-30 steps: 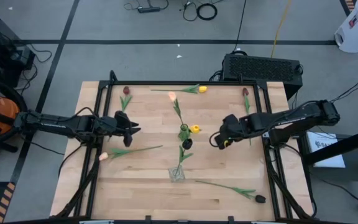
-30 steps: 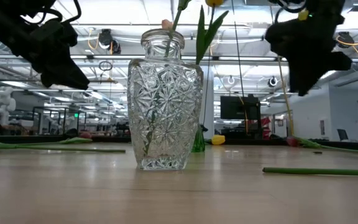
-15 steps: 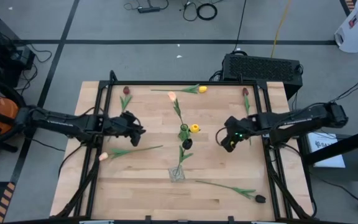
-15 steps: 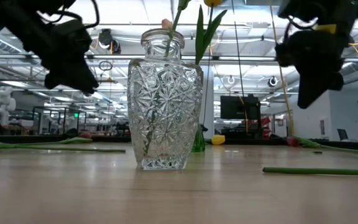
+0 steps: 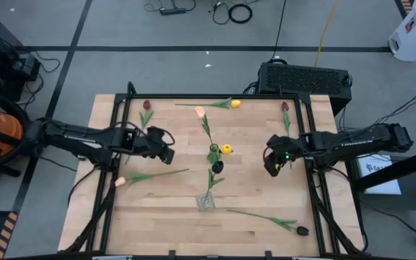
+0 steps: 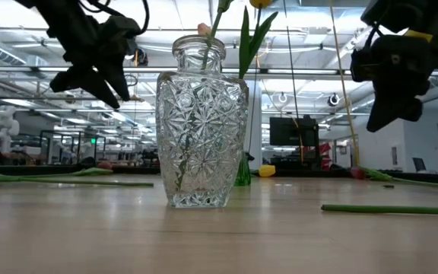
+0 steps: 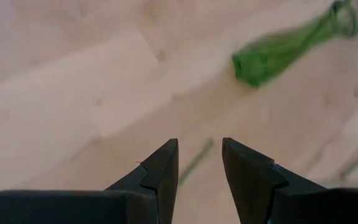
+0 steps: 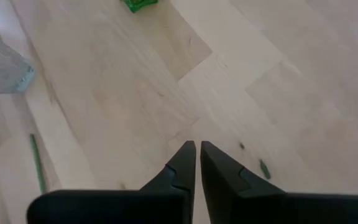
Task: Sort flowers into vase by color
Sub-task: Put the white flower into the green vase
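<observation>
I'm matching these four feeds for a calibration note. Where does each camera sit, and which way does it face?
High: overhead, straight down; both arms, left gripper, right gripper, vases.
Low: at tabletop height, looking level past the vases into the room; both grippers hang above.
Left wrist: on that arm, looking down at the table; fingers apart.
Right wrist: same, fingers nearly together.
High and low share the vases.

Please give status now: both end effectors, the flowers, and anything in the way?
Left end effector open, empty, left of vases. Right end effector shut, empty. Three flowers in two vases, others on table. Nothing blocking.
</observation>
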